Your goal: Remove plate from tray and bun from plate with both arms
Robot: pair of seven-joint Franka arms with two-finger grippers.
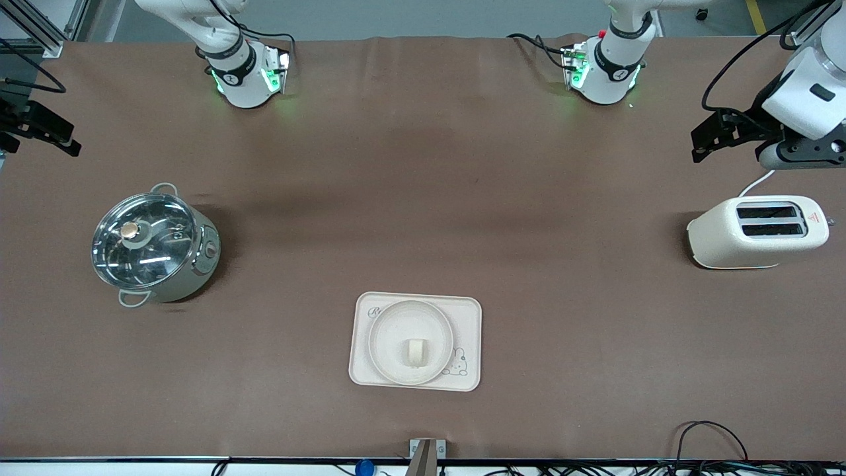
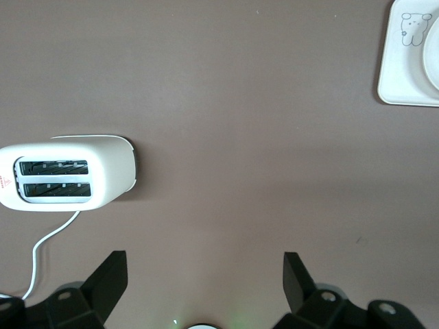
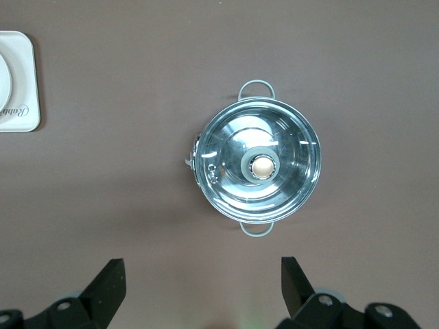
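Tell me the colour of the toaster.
The toaster is cream-white with dark slots; the front view shows it best.

I work in a lab, not a kitchen — my bases are bolted to a brown-covered table, aluminium framing and loose cables around it.
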